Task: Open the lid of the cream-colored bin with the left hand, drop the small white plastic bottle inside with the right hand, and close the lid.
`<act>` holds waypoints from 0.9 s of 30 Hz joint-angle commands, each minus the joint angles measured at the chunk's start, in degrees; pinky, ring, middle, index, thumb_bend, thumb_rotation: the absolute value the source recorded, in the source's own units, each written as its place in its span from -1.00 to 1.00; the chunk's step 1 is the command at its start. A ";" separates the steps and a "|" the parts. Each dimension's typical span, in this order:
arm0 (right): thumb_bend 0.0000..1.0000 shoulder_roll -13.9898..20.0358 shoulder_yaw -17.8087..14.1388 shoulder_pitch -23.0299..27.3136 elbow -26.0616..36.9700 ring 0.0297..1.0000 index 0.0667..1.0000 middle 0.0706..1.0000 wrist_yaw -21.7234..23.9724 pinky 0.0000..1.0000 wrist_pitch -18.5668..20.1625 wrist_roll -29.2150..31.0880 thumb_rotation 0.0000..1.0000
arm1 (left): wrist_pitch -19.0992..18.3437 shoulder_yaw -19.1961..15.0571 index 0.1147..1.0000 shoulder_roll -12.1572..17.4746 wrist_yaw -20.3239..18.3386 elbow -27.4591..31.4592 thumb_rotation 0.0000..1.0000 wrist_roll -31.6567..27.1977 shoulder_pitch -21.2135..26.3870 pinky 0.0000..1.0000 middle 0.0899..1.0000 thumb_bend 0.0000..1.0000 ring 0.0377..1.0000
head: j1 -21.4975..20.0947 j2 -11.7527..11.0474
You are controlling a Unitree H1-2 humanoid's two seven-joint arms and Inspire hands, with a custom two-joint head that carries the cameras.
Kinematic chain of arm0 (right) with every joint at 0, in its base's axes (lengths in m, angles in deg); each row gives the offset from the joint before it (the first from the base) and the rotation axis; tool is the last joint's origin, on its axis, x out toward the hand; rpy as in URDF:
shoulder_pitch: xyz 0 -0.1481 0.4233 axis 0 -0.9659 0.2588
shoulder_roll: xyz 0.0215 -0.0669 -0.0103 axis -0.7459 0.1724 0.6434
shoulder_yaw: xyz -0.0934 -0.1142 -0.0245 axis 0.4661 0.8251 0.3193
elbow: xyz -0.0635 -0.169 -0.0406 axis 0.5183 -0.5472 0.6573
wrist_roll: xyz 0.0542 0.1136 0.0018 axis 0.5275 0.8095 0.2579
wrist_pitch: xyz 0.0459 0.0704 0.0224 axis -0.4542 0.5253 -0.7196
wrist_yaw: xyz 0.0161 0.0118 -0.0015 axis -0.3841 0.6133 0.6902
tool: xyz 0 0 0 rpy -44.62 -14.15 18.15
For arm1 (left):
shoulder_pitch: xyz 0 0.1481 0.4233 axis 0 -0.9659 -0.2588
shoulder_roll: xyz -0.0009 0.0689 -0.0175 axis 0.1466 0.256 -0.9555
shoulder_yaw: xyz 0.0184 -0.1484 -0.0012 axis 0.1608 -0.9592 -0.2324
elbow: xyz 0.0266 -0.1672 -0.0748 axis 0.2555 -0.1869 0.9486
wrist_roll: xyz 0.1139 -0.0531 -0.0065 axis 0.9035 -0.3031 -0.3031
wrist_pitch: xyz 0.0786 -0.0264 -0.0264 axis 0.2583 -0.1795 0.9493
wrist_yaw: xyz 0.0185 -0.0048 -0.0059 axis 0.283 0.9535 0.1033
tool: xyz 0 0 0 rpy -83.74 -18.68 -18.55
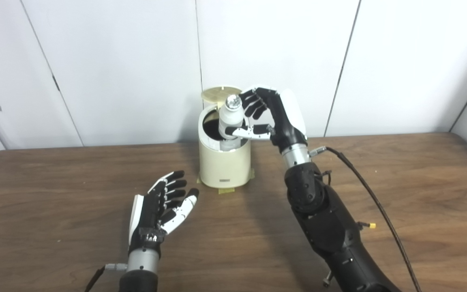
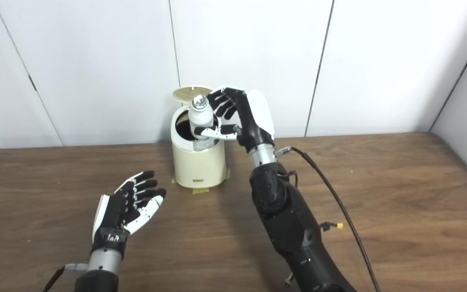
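Right hand point(image 1: 272, 115), left eye view: raised above the cream-colored bin point(image 1: 224, 162), fingers and thumb clamped on the one small white plastic bottle point(image 1: 230, 117), which stands upright with its base at the bin's open mouth; the bottle's lower end is hidden behind the thumb and the bin's rim. One lid point(image 1: 220, 93) stands tilted up at the back of the bin, its lower part masked by the bottle. Left hand point(image 1: 162, 207) hovers low over the wooden counter point(image 1: 55, 194), palm facing right, fingers spread and holding nothing, near the bin but apart from it. Tape tabs at the bin's foot are small and hard to make out. Right eye view: the same single bin point(image 2: 198, 166), bottle point(image 2: 200, 115) and lid point(image 2: 192, 93); the right hand point(image 2: 243, 115) grips the bottle over the dark opening, whose interior cannot be read. The left hand point(image 2: 130, 202) lies open, its forearm cut off by the bottom edge. One black cable point(image 2: 330, 194) runs from the right wrist across the counter point(image 2: 420, 194).
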 commanded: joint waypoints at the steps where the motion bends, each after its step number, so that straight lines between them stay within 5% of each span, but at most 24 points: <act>1: 0.00 0.55 0.81 3.66 1.23 -0.13 -0.08 -0.06 0.48 -0.31 -0.02 -1.52 -1.00 | 0.76 0.67 0.59 -0.75 0.47 1.72 -0.38 0.63 1.63 0.39 0.50 0.06 0.47 | 0.14 0.15; 4: 0.02 1.37 2.01 3.83 1.35 -0.09 -0.11 -0.02 2.27 -0.17 1.73 -3.11 -1.00 | 0.70 0.71 0.58 -0.99 0.60 1.73 -0.40 0.43 1.64 0.38 0.49 0.07 0.47 | 0.13 0.20; 6: 0.04 1.75 2.61 3.89 1.45 0.13 -0.12 0.00 3.12 -0.04 2.75 -3.81 -1.00 | 0.55 0.67 0.58 -1.09 0.61 1.72 -0.41 0.40 1.68 0.39 0.49 0.07 0.47 | 0.10 0.19; 9: 0.04 2.15 3.37 3.89 2.03 0.30 -0.09 0.27 4.57 0.09 4.60 -4.77 -0.77 | 0.57 0.70 0.58 -1.08 0.58 1.60 -0.40 0.61 1.74 0.40 0.49 0.07 0.47 | 0.03 0.19; 14: 0.05 2.96 5.15 3.90 4.49 0.52 -0.08 0.49 8.70 0.30 10.48 -6.97 -0.73 | 1.15 1.04 0.58 -0.79 0.49 1.26 -0.39 1.00 1.78 0.38 0.48 0.05 0.46 | 0.06 0.20; 15: 0.19 3.00 5.32 3.86 5.01 0.55 0.00 0.52 9.56 0.34 11.45 -7.06 -0.75 | 1.01 1.13 0.58 -0.75 0.43 1.30 -0.38 1.12 1.78 0.37 0.48 0.05 0.46 | 0.06 0.20; 16: 0.57 3.01 5.38 3.80 5.45 0.59 0.21 0.55 10.25 0.38 12.20 -7.06 -0.82 | 0.87 1.20 0.59 -0.75 0.39 1.36 -0.38 1.20 1.76 0.38 0.48 0.05 0.46 | 0.09 0.22; 18: 0.68 2.98 5.44 3.71 6.14 0.60 0.27 0.56 11.39 0.39 13.60 -7.06 -0.84 | 0.72 1.25 0.59 -0.76 0.26 1.43 -0.39 1.07 1.73 0.40 0.49 0.05 0.47 | 0.09 0.22; 27: 0.74 3.06 5.80 3.76 6.63 0.63 0.31 0.57 11.87 0.39 14.53 -7.53 -0.83 | 0.61 1.31 0.60 -0.69 -0.13 1.48 -0.35 0.82 1.64 0.39 0.50 0.06 0.47 | 0.01 0.28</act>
